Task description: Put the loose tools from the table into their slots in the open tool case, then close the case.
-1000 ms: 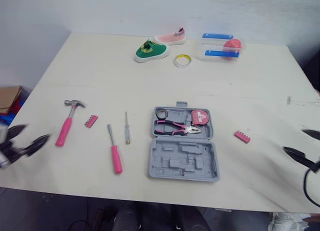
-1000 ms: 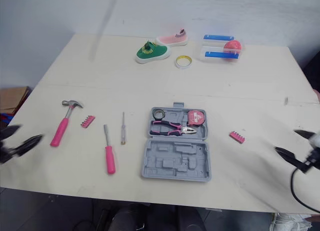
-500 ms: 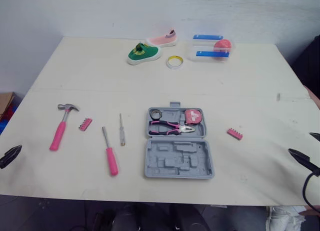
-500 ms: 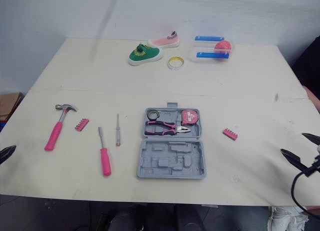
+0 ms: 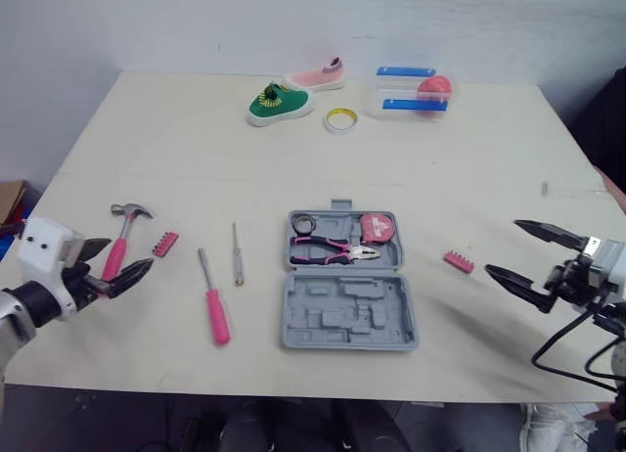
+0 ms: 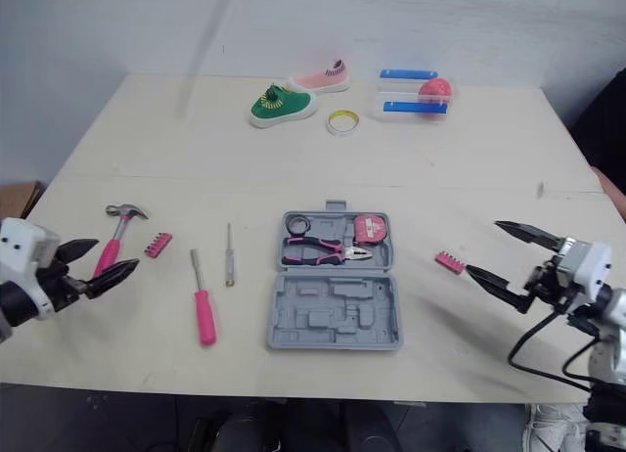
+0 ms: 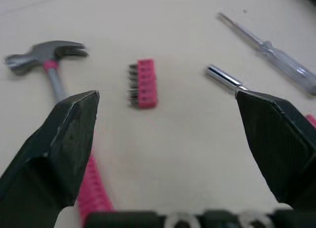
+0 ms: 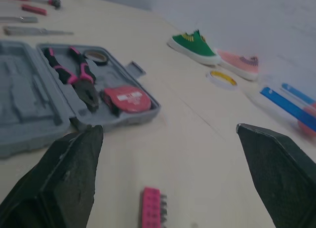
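Note:
The grey tool case (image 5: 347, 315) lies open mid-table; its far half holds pink pliers (image 5: 337, 249), a red tape measure (image 5: 380, 227) and a small tape roll (image 5: 315, 222). Left of the case lie a pink hammer (image 5: 122, 239), a pink bit strip (image 5: 164, 244), a pink screwdriver (image 5: 213, 300) and a thin clear screwdriver (image 5: 236, 253). A second bit strip (image 5: 459, 261) lies right of the case. My left gripper (image 5: 130, 253) is open just above the hammer's handle, holding nothing. My right gripper (image 5: 501, 247) is open and empty, just right of the second bit strip (image 8: 152, 208).
At the far edge of the table stand a green shoe (image 5: 278, 102), a pink shoe (image 5: 317, 75), a yellow tape roll (image 5: 341, 119) and a clear box with blue strips (image 5: 409, 90). The table's front edge (image 5: 293, 388) runs close below the case.
My left gripper has moved in from the left edge to the hammer's handle. My right gripper has moved left toward the bit strip beside the case. The tools lie as before.

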Robot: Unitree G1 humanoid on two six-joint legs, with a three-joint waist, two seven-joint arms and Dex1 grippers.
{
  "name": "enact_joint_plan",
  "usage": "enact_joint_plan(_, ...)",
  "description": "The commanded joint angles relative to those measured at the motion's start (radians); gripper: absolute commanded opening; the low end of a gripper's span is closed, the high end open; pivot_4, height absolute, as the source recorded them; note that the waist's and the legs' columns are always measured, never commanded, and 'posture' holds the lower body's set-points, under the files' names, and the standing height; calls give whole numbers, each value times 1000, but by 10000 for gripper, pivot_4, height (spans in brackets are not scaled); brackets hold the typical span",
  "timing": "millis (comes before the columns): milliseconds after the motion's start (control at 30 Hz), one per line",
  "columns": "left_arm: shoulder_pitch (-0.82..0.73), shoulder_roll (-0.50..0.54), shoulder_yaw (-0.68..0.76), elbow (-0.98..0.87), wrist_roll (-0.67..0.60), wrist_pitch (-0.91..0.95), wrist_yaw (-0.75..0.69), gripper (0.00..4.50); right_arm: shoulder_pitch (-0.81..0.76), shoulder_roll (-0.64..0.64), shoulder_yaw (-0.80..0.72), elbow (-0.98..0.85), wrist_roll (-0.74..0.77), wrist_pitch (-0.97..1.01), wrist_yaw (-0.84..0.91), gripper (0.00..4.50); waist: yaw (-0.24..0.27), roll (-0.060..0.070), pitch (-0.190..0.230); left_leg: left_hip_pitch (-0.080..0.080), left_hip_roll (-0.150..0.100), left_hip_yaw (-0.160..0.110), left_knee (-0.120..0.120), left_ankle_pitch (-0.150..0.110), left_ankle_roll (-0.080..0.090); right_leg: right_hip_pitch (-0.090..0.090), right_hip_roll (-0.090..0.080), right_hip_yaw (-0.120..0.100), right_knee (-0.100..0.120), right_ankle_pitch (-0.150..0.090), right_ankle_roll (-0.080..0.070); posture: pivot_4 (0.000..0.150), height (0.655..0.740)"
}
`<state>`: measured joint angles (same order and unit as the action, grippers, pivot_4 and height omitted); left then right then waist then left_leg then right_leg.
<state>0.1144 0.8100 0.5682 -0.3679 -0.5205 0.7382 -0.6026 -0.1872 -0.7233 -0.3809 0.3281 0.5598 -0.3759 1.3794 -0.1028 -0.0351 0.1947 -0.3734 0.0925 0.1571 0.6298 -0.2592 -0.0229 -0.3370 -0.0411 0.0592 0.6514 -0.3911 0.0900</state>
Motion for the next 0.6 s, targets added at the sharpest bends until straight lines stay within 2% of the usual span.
enact_joint_plan(33, -29, -68, -23, -156, -41, 122, 134, 44644, -18, 14, 29, -68, 21, 19, 10, 45000, 5, 0, 0, 0, 0, 0, 0, 0, -1, 0, 0, 0, 0, 0, 0, 1500, 7400)
enact_joint_plan(167, -99, -141, -98, -262, -61, 253, 251, 44644, -33, 23, 55, -75, 20, 30, 16, 45000, 21, 0, 0, 0, -1, -1, 2, 0, 0, 0, 0, 0, 1, 0, 0, 1500, 7400)
enact_joint_plan(300, -199, -236, -261, -344, -23, 363, 397, 44644, -53, 31, 77, -77, 17, 44, 22, 45000, 34, 0, 0, 0, -3, -2, 3, 1, 0, 2, -1, 0, 0, 0, 0, 1500, 7400)
enact_joint_plan(400, -263, -289, -394, -328, 61, 387, 496, 44644, -69, 42, 98, -95, 22, 59, 17, 45000, 39, 0, 0, 0, -3, -2, 3, 0, 0, 3, 0, 0, -2, 0, 1, 1500, 7400)
enact_joint_plan(600, -338, -432, -484, -289, 144, 458, 637, 44644, -81, 59, 131, -164, 34, 98, 28, 45000, 45, 1, 0, 0, -1, -2, 4, 1, -2, 2, 3, 1, -2, 0, 1, 1500, 7400)
